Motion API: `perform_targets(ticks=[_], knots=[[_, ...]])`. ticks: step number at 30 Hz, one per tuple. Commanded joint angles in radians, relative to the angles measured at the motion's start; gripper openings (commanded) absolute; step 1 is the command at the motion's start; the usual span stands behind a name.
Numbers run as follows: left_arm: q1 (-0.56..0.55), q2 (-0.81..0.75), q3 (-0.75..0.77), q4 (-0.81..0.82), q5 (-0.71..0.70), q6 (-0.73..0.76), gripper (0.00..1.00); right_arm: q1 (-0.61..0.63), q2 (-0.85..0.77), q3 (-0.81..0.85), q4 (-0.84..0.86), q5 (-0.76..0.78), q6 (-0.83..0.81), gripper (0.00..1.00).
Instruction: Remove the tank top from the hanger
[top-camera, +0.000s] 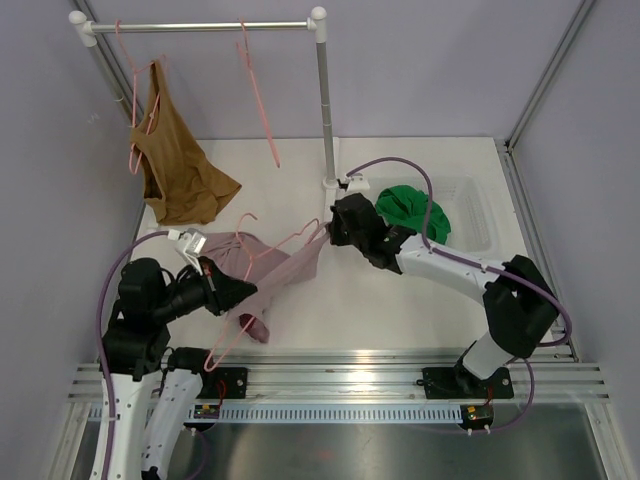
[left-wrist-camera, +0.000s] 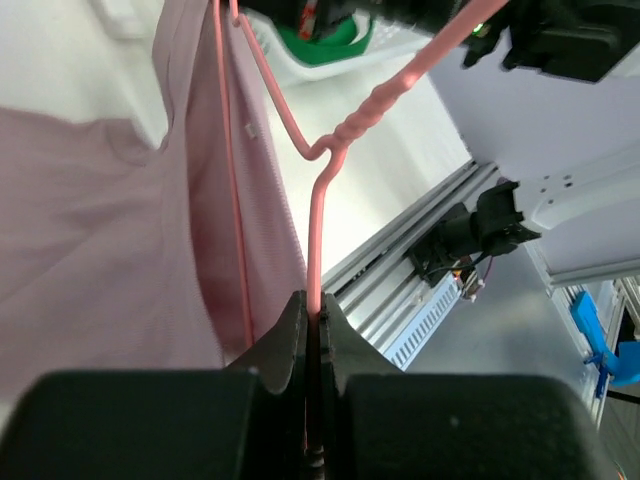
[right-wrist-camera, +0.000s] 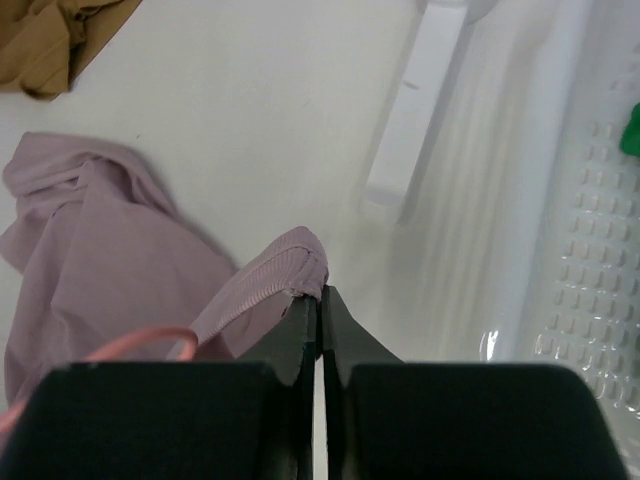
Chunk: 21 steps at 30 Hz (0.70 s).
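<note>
The mauve tank top lies crumpled at the middle of the surface, with the pink hanger threaded through it. The hanger's hook points toward 11 o'clock and its lower end sticks out toward 7 o'clock.

The left fingers sit at the top's 9 o'clock side. In the left wrist view they are pressed fully together on the hanger's wire, just below its twisted neck. The right fingers are at the top's 2 o'clock corner. In the right wrist view they are pinched shut on the ribbed strap, which is drawn up taut from the cloth.

I judge this to be the pulling-apart step: one arm anchors the hanger while the other has the garment. The next move probably calls for the right arm to draw the strap away toward 3 o'clock and slightly up, so the strap slips off the hanger's shoulder, while the left arm holds steady or tilts the wire to free it. The second strap may catch; it cannot be seen clearly here.

A brown top hangs from the rail at 11 o'clock, and green cloth lies in a tray at 2 o'clock.
</note>
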Motion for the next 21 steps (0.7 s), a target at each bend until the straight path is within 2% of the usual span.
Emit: perform_targets(ticks=[1, 3, 4, 6, 7, 9, 10, 13, 16, 18, 21], knots=[[-0.005, -0.051, 0.066, 0.178, 0.108, -0.111, 0.0, -0.014, -0.098, -0.061, 0.015, -0.084, -0.032, 0.0], [-0.005, -0.089, 0.046, 0.352, 0.086, -0.225, 0.0, -0.014, -0.195, -0.098, 0.048, -0.209, -0.015, 0.0], [-0.005, -0.1, 0.037, 0.491, 0.059, -0.263, 0.0, -0.014, -0.231, -0.136, 0.048, -0.27, -0.003, 0.0], [-0.005, -0.128, 0.002, 0.651, 0.026, -0.38, 0.0, -0.014, -0.346, -0.181, 0.089, -0.315, 0.038, 0.0], [-0.005, -0.135, -0.014, 0.795, -0.027, -0.411, 0.0, -0.014, -0.421, -0.189, 0.094, -0.414, 0.045, 0.0], [-0.005, -0.146, -0.056, 0.973, -0.085, -0.481, 0.0, -0.014, -0.489, -0.194, 0.095, -0.531, 0.062, 0.0], [-0.005, -0.145, -0.063, 1.102, -0.143, -0.492, 0.0, -0.014, -0.546, -0.188, 0.091, -0.648, 0.068, 0.0], [-0.005, -0.105, -0.057, 1.288, -0.24, -0.495, 0.0, -0.014, -0.632, -0.162, 0.08, -0.874, 0.106, 0.0], [-0.005, -0.002, -0.015, 1.435, -0.279, -0.498, 0.0, -0.014, -0.698, -0.122, 0.065, -0.977, 0.137, 0.0], [-0.005, 0.061, 0.034, 1.424, -0.294, -0.474, 0.0, -0.012, -0.729, -0.087, -0.021, -0.947, 0.117, 0.0], [-0.005, 0.148, 0.188, 1.082, -0.429, -0.393, 0.0, -0.012, -0.74, -0.042, -0.113, -0.863, 0.071, 0.0]])
